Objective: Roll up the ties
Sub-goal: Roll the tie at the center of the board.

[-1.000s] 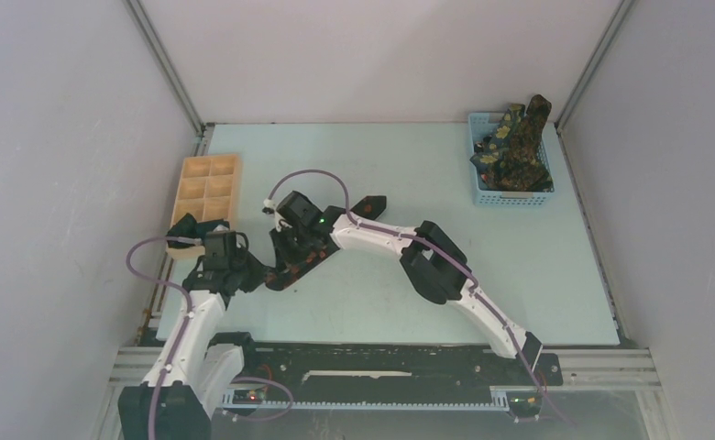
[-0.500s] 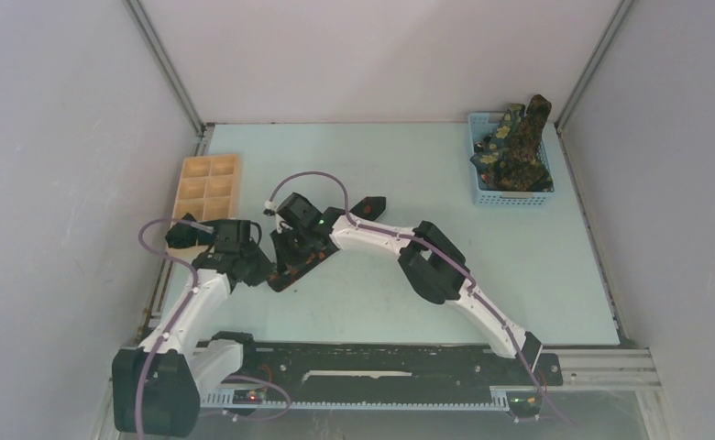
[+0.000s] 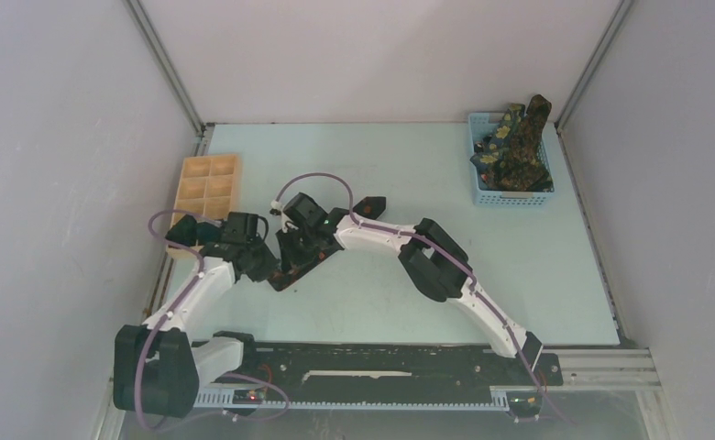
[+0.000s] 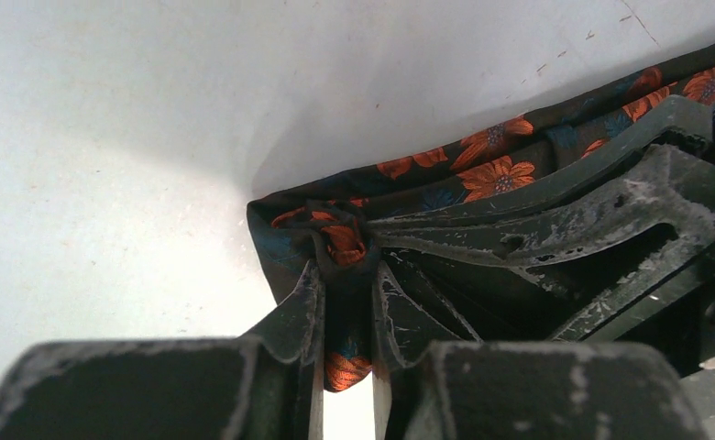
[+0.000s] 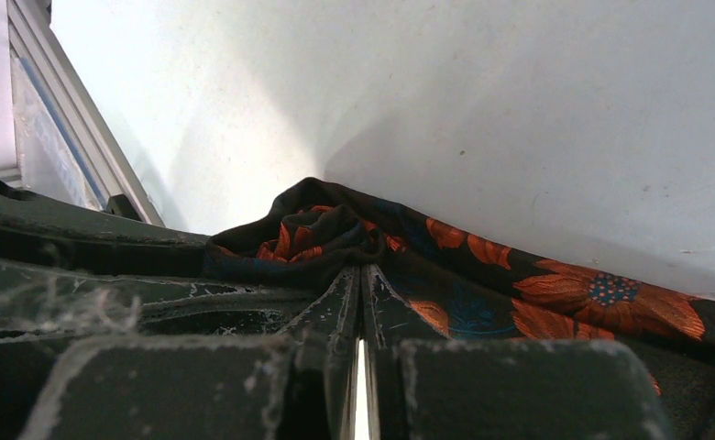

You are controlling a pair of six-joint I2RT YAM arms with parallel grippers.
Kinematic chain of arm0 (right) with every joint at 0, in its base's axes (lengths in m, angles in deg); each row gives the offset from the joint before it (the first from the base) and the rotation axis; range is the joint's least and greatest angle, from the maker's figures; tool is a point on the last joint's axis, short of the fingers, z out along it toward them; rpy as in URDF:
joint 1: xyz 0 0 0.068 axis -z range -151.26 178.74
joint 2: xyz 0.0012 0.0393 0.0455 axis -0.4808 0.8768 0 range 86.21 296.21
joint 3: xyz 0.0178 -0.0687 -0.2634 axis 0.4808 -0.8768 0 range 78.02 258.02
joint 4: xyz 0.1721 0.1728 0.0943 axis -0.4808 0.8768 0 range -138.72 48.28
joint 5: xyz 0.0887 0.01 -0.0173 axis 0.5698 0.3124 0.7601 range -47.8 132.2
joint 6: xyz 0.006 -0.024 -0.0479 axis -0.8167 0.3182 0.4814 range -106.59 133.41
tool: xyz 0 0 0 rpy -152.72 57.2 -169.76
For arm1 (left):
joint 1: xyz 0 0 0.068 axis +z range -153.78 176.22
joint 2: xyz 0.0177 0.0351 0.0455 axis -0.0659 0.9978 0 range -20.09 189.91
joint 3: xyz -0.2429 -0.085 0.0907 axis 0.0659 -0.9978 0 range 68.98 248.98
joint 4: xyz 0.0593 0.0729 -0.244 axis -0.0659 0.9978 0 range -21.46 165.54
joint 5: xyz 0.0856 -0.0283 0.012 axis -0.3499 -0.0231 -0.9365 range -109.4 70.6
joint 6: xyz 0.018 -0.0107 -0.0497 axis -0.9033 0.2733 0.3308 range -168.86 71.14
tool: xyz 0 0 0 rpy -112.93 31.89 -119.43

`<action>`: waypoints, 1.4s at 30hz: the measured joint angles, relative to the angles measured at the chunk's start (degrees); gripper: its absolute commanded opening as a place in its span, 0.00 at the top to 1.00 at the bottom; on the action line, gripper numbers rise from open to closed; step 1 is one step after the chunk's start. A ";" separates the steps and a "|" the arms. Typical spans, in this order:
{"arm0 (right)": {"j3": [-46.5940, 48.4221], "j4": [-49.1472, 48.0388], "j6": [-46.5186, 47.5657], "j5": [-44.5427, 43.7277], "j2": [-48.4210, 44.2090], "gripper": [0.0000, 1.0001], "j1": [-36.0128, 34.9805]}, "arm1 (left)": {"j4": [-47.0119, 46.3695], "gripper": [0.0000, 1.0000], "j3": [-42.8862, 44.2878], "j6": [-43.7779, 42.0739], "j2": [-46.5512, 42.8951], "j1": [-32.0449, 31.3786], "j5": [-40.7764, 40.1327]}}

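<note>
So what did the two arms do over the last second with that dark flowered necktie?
The left gripper, pinching the black fabric necktie with orange flowers, slid rightward across the table, closer to the right gripper. Nothing was taken or let go: both grippers stay shut on the tie. The right arm barely shifted; the blue plastic mesh basket and pale wooden compartment tray stayed put.

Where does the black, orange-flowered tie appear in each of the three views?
Top external: black tie left of centre, mostly hidden under the arms.
Left wrist: centre, running to the upper right.
Right wrist: centre, running to the lower right.
Shared landmark: its bunched end, where the left gripper and right gripper meet.
</note>
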 measured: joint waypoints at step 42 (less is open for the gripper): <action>-11.78 2.89 3.85 -5.64 -11.13 0.78 6.29 | -10.62 0.41 3.15 0.55 10.67 -6.54 0.28</action>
